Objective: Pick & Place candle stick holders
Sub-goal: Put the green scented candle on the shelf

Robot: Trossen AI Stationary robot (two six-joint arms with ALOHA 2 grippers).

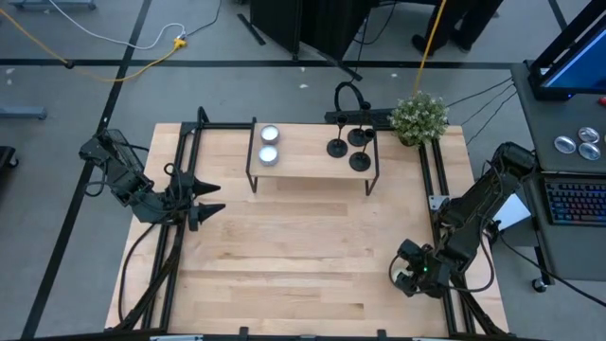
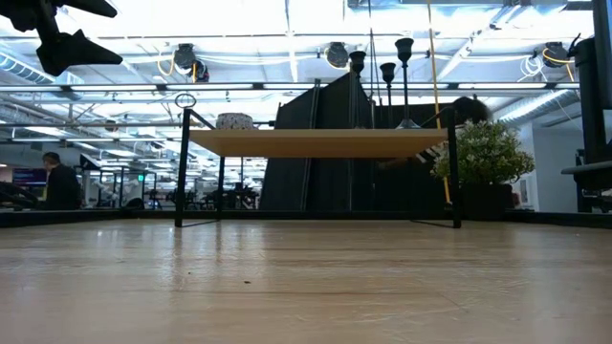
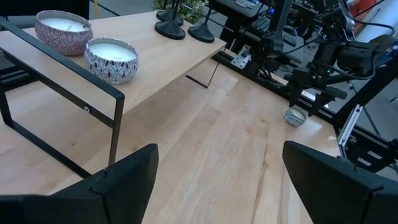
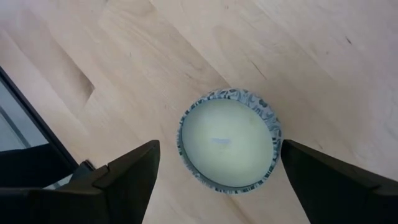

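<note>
My right gripper [image 4: 214,168] hangs with its jaws spread over a small patterned candle [image 4: 229,141] that sits on the tabletop [image 1: 284,256] near the right front edge. It grasps nothing. That candle is not what I am asked to move. If I close here I pick up the wrong thing, and because it is a squat round tin wider than a thin stem, the jaws could pinch it off centre and skid it across the wood or off the near edge.

The three candle stick holders [image 1: 348,147] stand close together on the far right part of the raised wooden shelf [image 1: 303,163], well apart from both my grippers. They are tall, thin and bunched, so reaching for one risks brushing its neighbours and toppling them, perhaps off the shelf's back edge toward the small potted plant [image 1: 419,116] beside it. The shelf's black frame is also in the way of a low approach.

My left gripper [image 3: 214,171] waits over the left side of the tabletop, jaws released and empty, facing the shelf's left end where two more candles [image 3: 87,42] sit. A careless sweep from there would knock them.

I can read no brand, label or writing on anything; the candle tins carry only a pattern.
</note>
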